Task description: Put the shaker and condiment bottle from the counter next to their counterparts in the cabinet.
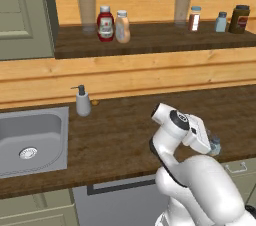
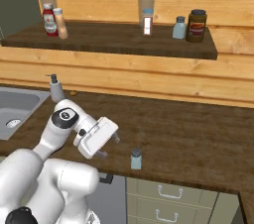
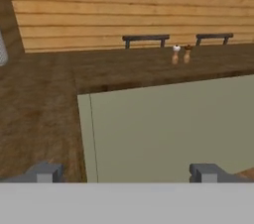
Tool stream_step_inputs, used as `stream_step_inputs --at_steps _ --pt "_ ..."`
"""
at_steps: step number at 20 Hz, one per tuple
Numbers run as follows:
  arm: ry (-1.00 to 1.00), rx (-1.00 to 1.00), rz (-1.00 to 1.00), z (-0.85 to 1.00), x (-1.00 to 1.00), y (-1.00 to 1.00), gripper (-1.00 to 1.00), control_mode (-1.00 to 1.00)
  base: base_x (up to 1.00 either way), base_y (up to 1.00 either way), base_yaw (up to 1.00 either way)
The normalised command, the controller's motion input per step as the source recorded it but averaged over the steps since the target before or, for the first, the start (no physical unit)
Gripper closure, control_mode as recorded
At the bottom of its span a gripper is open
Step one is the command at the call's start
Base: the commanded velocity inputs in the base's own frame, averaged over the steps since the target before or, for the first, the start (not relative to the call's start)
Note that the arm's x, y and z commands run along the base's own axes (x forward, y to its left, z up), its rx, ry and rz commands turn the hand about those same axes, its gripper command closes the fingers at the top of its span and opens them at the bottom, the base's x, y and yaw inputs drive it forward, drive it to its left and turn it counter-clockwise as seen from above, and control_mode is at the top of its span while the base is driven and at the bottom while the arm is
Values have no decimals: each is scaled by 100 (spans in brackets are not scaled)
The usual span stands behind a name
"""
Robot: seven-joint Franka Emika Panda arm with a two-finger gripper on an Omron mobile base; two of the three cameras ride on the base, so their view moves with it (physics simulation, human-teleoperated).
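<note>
The pale teal shaker [image 2: 136,159] stands upright near the front edge of the dark counter [image 2: 193,129], partly behind my hand in the left base view [image 1: 216,145]. My gripper [image 2: 110,146] hovers just left of it, apart from it. In the hand view the gripper [image 3: 126,173] is open, its two tips wide apart with nothing between them. The peach condiment bottle [image 1: 122,26] stands on the cabinet shelf [image 1: 160,41] right beside the red sauce bottle [image 1: 105,24]. The light-blue shaker [image 1: 221,21] stands further right on that shelf.
A white-and-red shaker [image 1: 194,18] and a dark jar [image 1: 240,18] flank the blue shaker. A grey soap pump [image 1: 82,101] stands by the steel sink [image 1: 52,142]. The grey-green cabinet door [image 1: 22,15] is closed at the left.
</note>
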Motion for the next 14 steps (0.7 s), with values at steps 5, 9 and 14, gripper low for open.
stream_step_inputs --at_steps 5,9,14 --pt "0 0 0 -30 8 -15 -100 -100 0 0 0" --pt "0 0 0 -38 8 -12 -100 -100 0 0 0" --pt "0 0 0 -28 14 -14 -100 -100 0 0 0"
